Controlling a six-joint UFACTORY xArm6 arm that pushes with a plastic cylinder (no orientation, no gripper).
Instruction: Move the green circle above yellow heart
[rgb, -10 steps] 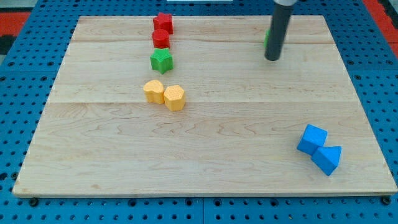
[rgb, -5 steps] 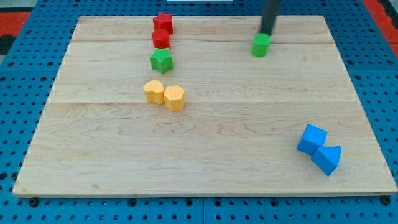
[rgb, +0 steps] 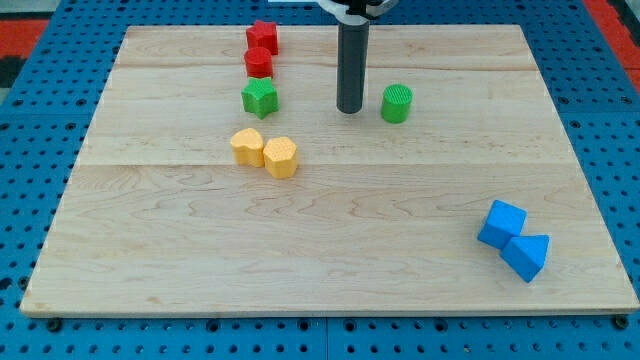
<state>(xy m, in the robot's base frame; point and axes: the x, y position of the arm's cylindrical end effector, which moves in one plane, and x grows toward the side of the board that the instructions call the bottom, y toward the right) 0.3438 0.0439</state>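
Observation:
The green circle stands on the wooden board, right of centre in its upper part. My tip rests on the board just to the circle's left, with a small gap between them. The yellow heart lies further to the view's left and a little lower, touching a second yellow block on its right. The tip is to the upper right of both yellow blocks.
A green star sits just above the yellow heart, left of my tip. Two red blocks stand above the star near the top edge. Two blue blocks touch each other at the lower right.
The green circle has slid down and to the left. My rod has moved from the circle's upper right side to its left side.

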